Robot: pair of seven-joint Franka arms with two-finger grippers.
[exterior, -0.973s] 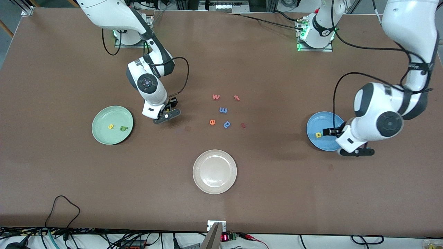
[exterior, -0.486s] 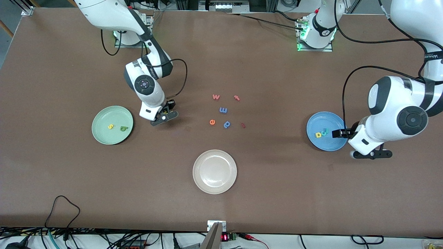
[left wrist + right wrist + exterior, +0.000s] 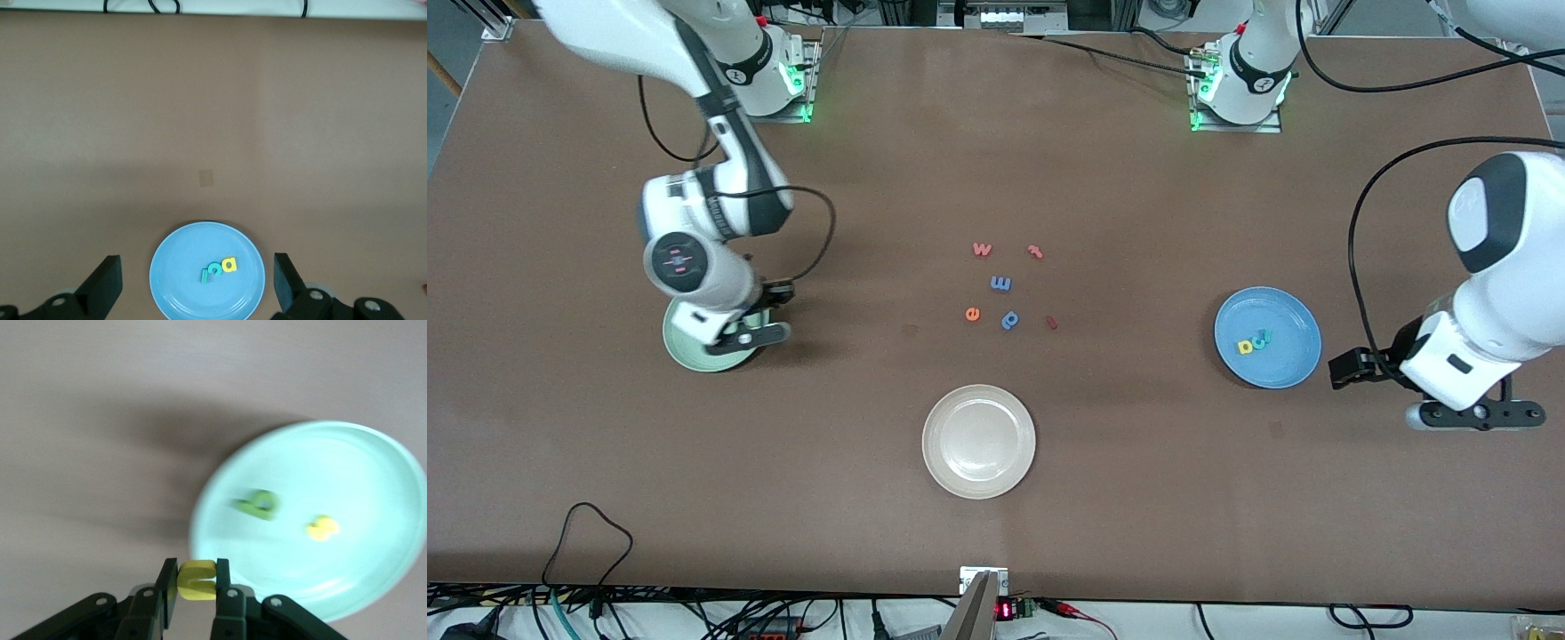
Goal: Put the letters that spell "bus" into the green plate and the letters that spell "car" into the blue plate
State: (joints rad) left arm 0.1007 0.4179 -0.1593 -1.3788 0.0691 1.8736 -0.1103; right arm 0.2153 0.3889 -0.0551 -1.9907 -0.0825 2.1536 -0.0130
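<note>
My right gripper point(image 3: 196, 581) is pinched tight on the yellow u point(image 3: 197, 579) and hangs over the edge of the green plate point(image 3: 373, 467). The green b point(image 3: 258, 503) and the yellow s point(image 3: 322, 528) already lie in that plate, a little apart from each other.

My left gripper point(image 3: 193, 283) is wide open and holds nothing. It is still moving up and away from the blue plate point(image 3: 173, 267), toward its own end of the table. In that plate the c point(image 3: 215, 269), the a point(image 3: 229, 265) and the r point(image 3: 205, 276) sit close together, so I think "car" is done.

I think only the u is left to drop. Here is what worries me. The u is right at the rim, not over the middle. If I let go here, it could hit the rim and bounce out onto the table point(image 3: 1138, 178). It is light foam, so it could also stick to a finger point(image 3: 169, 583) and fall late. If I go too low, I could bump the plate and shake the b and s.
</note>
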